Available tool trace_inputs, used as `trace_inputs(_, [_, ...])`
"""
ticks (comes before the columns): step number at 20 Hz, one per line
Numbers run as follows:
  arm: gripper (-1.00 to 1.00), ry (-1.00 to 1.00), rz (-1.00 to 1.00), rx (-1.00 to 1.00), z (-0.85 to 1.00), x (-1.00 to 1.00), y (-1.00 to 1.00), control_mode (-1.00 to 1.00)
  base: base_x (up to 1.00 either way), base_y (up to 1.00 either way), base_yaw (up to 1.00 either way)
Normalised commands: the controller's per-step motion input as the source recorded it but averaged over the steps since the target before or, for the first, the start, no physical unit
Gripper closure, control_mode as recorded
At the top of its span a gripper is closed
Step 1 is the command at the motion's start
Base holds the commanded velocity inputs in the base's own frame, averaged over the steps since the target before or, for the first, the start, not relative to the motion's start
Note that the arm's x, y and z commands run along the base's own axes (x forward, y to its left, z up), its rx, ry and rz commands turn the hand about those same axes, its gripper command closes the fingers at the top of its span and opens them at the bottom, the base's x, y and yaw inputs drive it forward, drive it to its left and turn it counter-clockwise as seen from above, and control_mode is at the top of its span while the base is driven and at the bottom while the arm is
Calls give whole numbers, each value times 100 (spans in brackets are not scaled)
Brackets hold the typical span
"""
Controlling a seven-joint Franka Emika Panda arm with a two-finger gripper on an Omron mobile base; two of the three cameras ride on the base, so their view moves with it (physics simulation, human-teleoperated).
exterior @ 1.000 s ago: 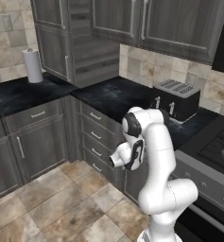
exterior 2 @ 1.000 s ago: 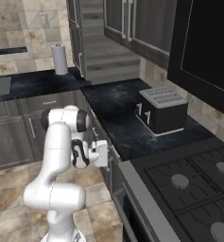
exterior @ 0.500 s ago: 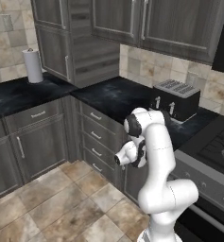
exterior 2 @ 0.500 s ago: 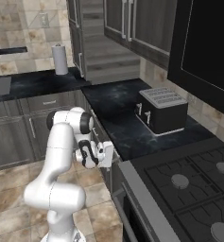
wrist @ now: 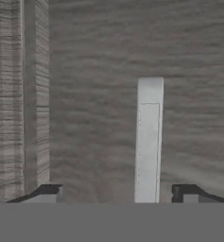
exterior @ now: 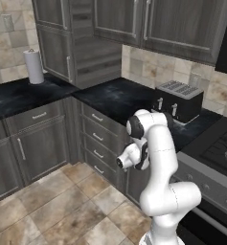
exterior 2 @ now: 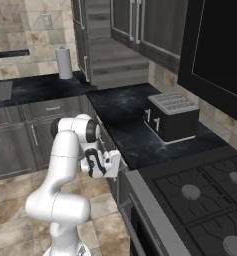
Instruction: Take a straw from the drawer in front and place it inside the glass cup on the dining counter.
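In the hand view a dark grey woodgrain drawer (wrist: 85,94) front is very close, and its silver bar handle (wrist: 149,142) runs up the picture between my two dark fingertips (wrist: 47,191). My gripper (wrist: 118,191) is open, one jaw on each side of the bar, neither touching it. From the base views, the gripper (exterior 2: 117,161) is pressed up to the cabinet front under the black worktop (exterior: 115,98), with the hand (exterior: 127,160) turned toward it. A narrow black slab high at the far left looks like the dining counter (exterior 2: 10,53). The straw and the glass cup are out of view.
A stack of several drawers (exterior: 98,143) runs down to the left of my hand. A black toaster (exterior 2: 172,117) stands on the worktop, a paper towel roll (exterior: 34,67) in the far corner, and a stove (exterior 2: 205,200) to the right. The tiled floor (exterior: 62,206) lies open behind me.
My hand has moved forward and slightly down toward the cabinet front. The jaws have drawn in a little but still stand apart.
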Motion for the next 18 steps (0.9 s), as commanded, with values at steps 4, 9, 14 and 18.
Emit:
trace_inputs(4, [100, 2, 4, 6, -3, 8, -10, -100, 0, 0, 0])
trace_inputs(9, [100, 3, 0, 12, -3, 0, -9, -100, 0, 0, 0])
trace_inputs(14, [100, 6, 4, 29, -7, -21, 23, -100, 0, 0, 0])
trace_inputs(18, [100, 1, 11, 14, -22, -34, 89, -100, 0, 0, 0])
